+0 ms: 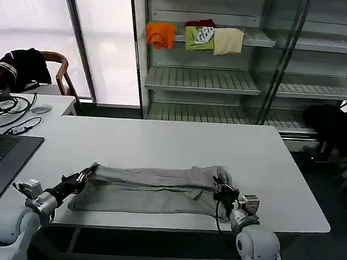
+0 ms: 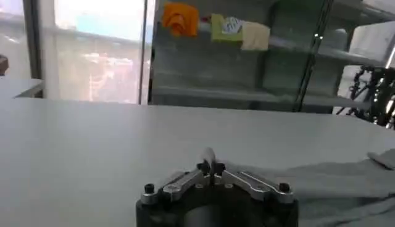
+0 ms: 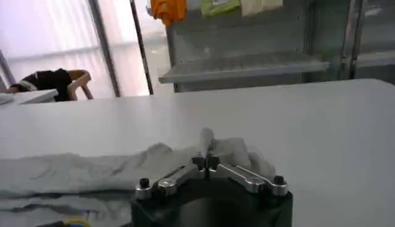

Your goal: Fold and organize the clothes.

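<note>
The grey shirt (image 1: 151, 191) is found lying as a long band near the front edge of the white table (image 1: 178, 142), its far long edge turned over toward the near side; a fold in progress is judged to be the step in hand. For a clean result, both ends should be carried level and together, the cloth kept taut between them, and the edge laid parallel to the hem before release. The left gripper (image 1: 87, 174) is held low at the shirt's left end, jaws clamped on the fabric; the right gripper (image 1: 219, 185) is held low at the right end, jaws likewise clamped on cloth; both forearms are reaching forward, close over the table.
</note>
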You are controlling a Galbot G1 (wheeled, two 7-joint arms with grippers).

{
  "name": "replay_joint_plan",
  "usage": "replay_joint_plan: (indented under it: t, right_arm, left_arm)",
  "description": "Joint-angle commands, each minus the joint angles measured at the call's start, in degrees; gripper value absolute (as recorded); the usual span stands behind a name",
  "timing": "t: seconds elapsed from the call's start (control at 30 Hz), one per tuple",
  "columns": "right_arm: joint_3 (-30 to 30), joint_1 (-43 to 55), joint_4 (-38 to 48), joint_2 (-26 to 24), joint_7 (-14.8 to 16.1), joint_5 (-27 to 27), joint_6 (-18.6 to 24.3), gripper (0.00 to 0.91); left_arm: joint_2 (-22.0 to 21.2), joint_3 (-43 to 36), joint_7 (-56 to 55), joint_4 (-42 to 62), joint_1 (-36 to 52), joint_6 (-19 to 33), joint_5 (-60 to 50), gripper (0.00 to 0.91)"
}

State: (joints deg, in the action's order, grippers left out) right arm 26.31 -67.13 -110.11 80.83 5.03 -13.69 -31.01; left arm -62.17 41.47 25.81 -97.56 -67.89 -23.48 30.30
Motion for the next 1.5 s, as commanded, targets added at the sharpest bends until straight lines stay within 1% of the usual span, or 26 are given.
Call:
replay_joint_plan:
  t: [0.03,0.07,0.1,0.13,0.17,0.27,0.33,0.4,0.43,0.47,0.5,0.57,0.77,0.83,0.87,0.9,0.93,0.97,1.0,1.03,1.07,1.1,1.13,1.17,1.23,1.5]
  right_arm:
    - [0.03,-2.83,-1.00,-0.15,0.42,5.11,-0.87,0.907]
    - [-0.23,-2.91,-0.89,-0.17,-0.34,8.00,-0.62,0.907]
    - [-0.28,-2.92,-0.84,-0.16,-0.58,8.97,-0.62,0.907]
    - [-0.40,-2.97,-0.69,-0.08,-1.90,13.03,-0.84,0.907]
    - [-0.37,-3.04,-0.72,-0.04,-3.28,14.16,-1.20,0.907]
    - [0.04,-3.48,-1.58,-0.31,-5.07,16.54,-1.49,0.907]
    - [0.53,-3.70,-2.38,-0.64,-5.70,16.38,-1.66,0.907]
    - [1.61,-3.69,-3.46,-0.86,-6.15,14.01,-0.63,0.907]
    - [2.43,-3.56,-4.03,-0.91,-6.15,11.51,0.35,0.907]
    - [3.69,-3.15,-4.82,-0.92,-6.15,7.49,2.33,0.907]
    - [4.42,-2.71,-5.00,-0.87,-6.19,6.40,2.67,0.907]
    - [6.10,-1.07,-6.53,-1.03,-7.07,-0.54,3.18,0.907]
    - [7.88,2.91,-9.17,-1.99,-8.84,-7.37,2.70,0.907]
    - [7.81,3.47,-9.74,-2.18,-9.17,-7.38,2.38,0.907]
    - [7.63,3.72,-10.28,-2.25,-9.34,-7.38,2.08,0.907]
    - [7.56,3.81,-10.51,-2.22,-9.35,-7.37,1.91,0.907]
    - [7.43,3.88,-10.76,-2.17,-9.45,-7.37,1.76,0.907]
    - [7.25,3.90,-10.98,-2.11,-9.55,-7.25,1.69,0.907]
    - [7.15,3.87,-11.10,-2.06,-9.59,-7.18,1.63,0.907]
    - [7.12,3.87,-11.14,-2.01,-9.66,-7.12,1.60,0.907]
    - [7.02,3.82,-11.18,-1.97,-9.90,-7.06,1.58,0.907]
    - [7.04,3.72,-11.18,-1.97,-9.90,-6.99,1.59,0.907]
    - [7.05,3.66,-11.16,-1.98,-9.89,-6.90,1.59,0.907]
    - [7.09,3.53,-11.13,-2.11,-9.90,-6.74,1.60,0.907]
    - [7.22,3.45,-11.03,-2.25,-9.99,-6.66,1.60,0.907]
    - [7.03,3.89,-10.89,-2.28,-11.04,-6.64,1.52,0.907]
  left_arm:
    - [-0.62,0.75,-0.41,-2.14,-3.47,0.05,-4.93,0.907]
    - [-0.72,0.85,-0.83,-2.59,-3.61,-0.03,-5.41,0.907]
    - [-0.80,0.96,-1.04,-2.89,-3.77,-0.08,-6.08,0.907]
    - [-0.87,1.02,-1.36,-3.06,-3.87,-0.13,-6.81,0.907]
    - [-0.99,1.38,-1.86,-3.62,-4.01,-0.33,-7.60,0.907]
    - [-1.70,2.44,-3.16,-4.95,-4.98,-0.37,-10.24,0.907]
    - [-2.07,2.75,-4.99,-5.71,-5.60,-0.58,-11.57,0.907]
    - [-3.10,3.15,-7.64,-6.62,-6.09,-1.64,-12.23,0.907]
    - [-3.78,3.21,-8.64,-6.95,-6.23,-2.00,-12.80,0.907]
    - [-4.59,3.32,-9.60,-7.13,-6.41,-1.94,-13.37,0.907]
    - [-4.84,3.22,-10.33,-7.22,-6.59,-2.03,-13.31,0.907]
    - [-5.61,2.96,-11.81,-7.42,-6.90,-2.02,-13.37,0.907]
    - [-8.00,1.85,-12.39,-8.23,-8.09,-1.76,-13.39,0.907]
    - [-8.76,1.46,-12.61,-8.22,-8.07,-1.79,-13.76,0.907]
    - [-9.18,1.12,-12.76,-8.15,-8.00,-1.80,-14.12,0.887]
    - [-9.52,0.90,-12.77,-8.13,-7.93,-1.81,-14.15,0.856]
    - [-9.69,0.81,-12.96,-8.12,-7.91,-1.87,-14.14,0.766]
    - [-10.10,0.49,-13.20,-7.96,-7.78,-1.88,-14.25,0.705]
    - [-10.33,0.39,-13.18,-7.83,-7.67,-1.93,-14.26,0.534]
    - [-10.51,0.21,-13.38,-7.67,-7.59,-2.09,-14.27,0.464]
    - [-10.69,0.07,-13.38,-7.37,-7.48,-2.18,-14.14,0.202]
    - [-10.86,0.08,-13.28,-7.23,-7.46,-2.28,-13.72,0.151]
    - [-10.96,0.01,-13.42,-7.18,-7.46,-2.56,-13.01,0.060]
    - [-11.04,0.04,-13.32,-7.10,-7.45,-2.84,-12.34,0.030]
    - [-11.05,0.04,-13.27,-7.32,-7.63,-3.28,-10.75,0.010]
    - [-11.77,-0.47,-13.17,-8.77,-7.63,-5.87,-7.39,0.010]
